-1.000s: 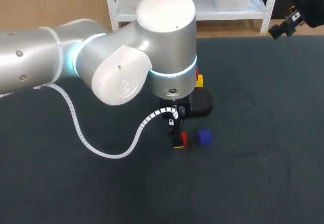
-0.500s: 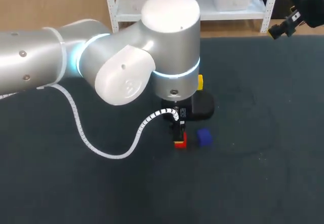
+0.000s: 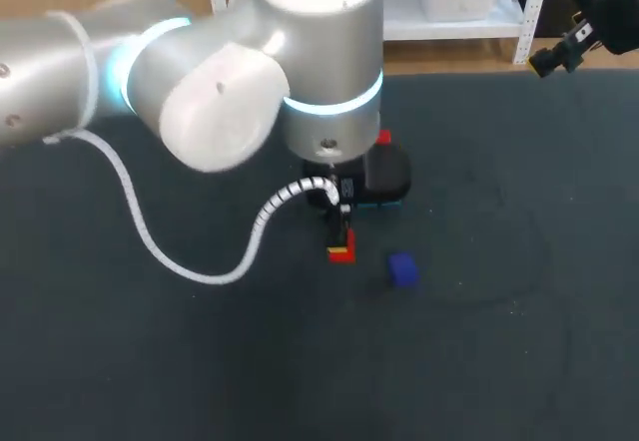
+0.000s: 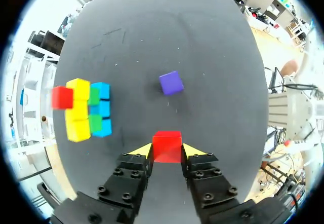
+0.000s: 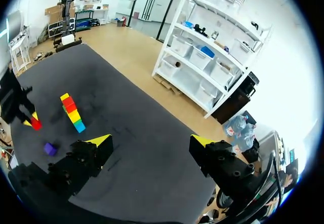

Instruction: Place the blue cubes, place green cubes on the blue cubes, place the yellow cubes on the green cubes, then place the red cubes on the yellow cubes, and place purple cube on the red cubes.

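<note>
Left hand (image 4: pixel 167 151) clamped on small red cube (image 4: pixel 167 142); blue-green-yellow cube stack (image 4: pixel 78 110) lies ahead and beside it; right hand (image 5: pixel 151 142), fingers apart, farther off.

Held cube (image 4: pixel 167 142) in left claw (image 4: pixel 167 151); loose cube (image 4: pixel 171 82) ahead; stack (image 4: pixel 83 108) off to side, well apart.

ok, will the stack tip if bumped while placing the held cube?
Likely tippy: the stack looks tall and narrow, loose cubes just resting. Its top red cube sits at one end, probably first to fall.
</note>
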### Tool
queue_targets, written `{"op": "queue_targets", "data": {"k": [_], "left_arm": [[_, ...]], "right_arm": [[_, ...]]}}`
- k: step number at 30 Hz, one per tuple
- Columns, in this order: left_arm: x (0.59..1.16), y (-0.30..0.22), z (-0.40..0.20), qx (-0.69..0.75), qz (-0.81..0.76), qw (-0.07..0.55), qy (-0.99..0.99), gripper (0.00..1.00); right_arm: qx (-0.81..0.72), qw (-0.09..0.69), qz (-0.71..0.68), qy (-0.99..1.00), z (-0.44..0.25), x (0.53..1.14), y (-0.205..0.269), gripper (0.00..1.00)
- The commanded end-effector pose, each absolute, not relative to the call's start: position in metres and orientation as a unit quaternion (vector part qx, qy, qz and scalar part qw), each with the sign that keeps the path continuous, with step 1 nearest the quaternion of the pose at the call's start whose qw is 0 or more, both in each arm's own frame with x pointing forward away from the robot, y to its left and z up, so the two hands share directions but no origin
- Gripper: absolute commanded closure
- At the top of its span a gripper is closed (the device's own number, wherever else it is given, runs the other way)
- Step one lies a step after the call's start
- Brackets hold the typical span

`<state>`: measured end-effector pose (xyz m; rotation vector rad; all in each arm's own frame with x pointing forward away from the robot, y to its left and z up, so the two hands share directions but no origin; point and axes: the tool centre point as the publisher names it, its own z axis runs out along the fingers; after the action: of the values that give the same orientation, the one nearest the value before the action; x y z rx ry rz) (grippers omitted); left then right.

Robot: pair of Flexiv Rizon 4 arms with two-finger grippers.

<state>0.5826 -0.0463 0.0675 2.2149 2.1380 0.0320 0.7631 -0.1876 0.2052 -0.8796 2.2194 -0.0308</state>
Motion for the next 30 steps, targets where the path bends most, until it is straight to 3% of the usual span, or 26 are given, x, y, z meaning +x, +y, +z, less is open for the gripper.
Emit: {"op": "queue_targets", "data": {"k": [1, 14, 30], "left_arm": [[0.583, -0.030, 0.098, 0.721, 0.006, 0.033, 0.692, 1.00], [0.630, -0.026, 0.128, 0.704, 0.034, 0.073, 0.706, 1.00], [0.687, -0.056, 0.131, 0.718, 0.031, 0.064, 0.692, 1.00]], "right_arm": [[-0.341, 0.371, -0.014, 0.864, 0.204, 0.762, -0.187, 0.00], [-0.341, 0.371, -0.014, 0.864, 0.204, 0.762, -0.187, 0.00], [-0.341, 0.371, -0.014, 0.864, 0.204, 0.762, -0.187, 0.00]]}}
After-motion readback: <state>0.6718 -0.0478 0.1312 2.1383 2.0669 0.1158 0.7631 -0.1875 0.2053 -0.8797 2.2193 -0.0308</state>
